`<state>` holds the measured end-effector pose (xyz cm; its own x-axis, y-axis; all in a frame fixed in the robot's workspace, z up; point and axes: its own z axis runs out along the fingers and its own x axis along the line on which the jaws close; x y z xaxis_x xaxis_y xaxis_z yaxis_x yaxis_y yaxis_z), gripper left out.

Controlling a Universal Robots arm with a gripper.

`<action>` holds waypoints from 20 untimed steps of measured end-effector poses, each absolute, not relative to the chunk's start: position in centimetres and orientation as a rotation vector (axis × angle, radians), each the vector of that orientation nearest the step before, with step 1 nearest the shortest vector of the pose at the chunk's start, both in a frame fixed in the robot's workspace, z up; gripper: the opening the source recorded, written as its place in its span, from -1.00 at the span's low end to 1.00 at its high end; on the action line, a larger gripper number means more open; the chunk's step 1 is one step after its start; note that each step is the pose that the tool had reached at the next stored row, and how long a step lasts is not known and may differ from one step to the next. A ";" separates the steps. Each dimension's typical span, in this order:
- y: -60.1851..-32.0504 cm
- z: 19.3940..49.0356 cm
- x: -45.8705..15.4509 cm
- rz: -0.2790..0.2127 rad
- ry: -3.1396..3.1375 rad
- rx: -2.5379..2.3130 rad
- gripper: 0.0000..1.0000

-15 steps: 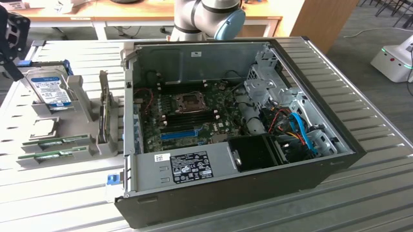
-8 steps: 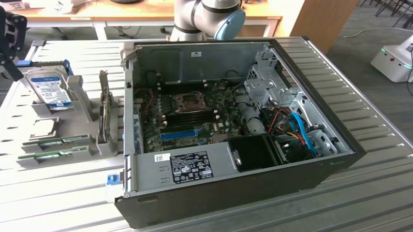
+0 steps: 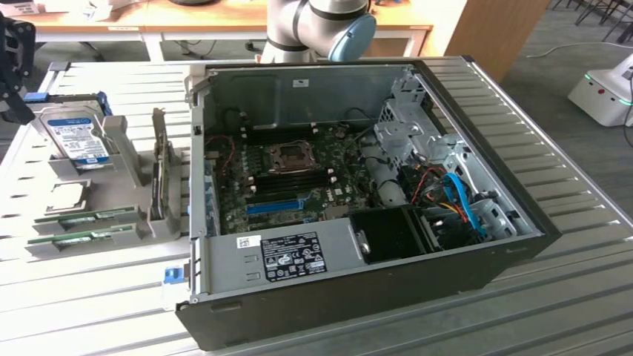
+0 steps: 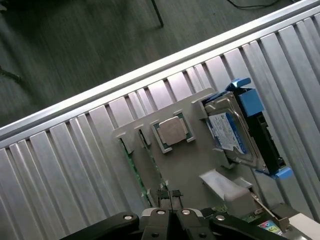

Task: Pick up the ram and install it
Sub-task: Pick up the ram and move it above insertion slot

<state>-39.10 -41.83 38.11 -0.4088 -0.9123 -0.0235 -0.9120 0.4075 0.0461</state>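
hangs over grey holder [image 4: 187, 167] with pincer [image 4: 170, 195] pressed together, gripping nothing. leaves ram [image 4: 134, 167] standing on edge in its slot, well below the tips, untouched. faces cpu [image 4: 172, 131] beyond the tips, drive [image 4: 227, 130] farther off. sits well apart from open case [image 3: 296, 297].

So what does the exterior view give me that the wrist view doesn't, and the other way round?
Exterior view: the open computer case with its motherboard, and the arm's grey and blue joint behind it. Wrist view: the gripper above the grey holder, well above the ram, which stands in its slot, not yet picked up. Shared: the holder, the ram, the hard drive with its blue label, and the slatted metal table.
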 end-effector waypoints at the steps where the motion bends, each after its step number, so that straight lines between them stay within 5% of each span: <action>1: -41.8 38.1 -39.1 -0.081 -2.618 1.725 -0.79; 20: -41.8 38.1 -39.1 -0.085 -2.488 1.906 -0.79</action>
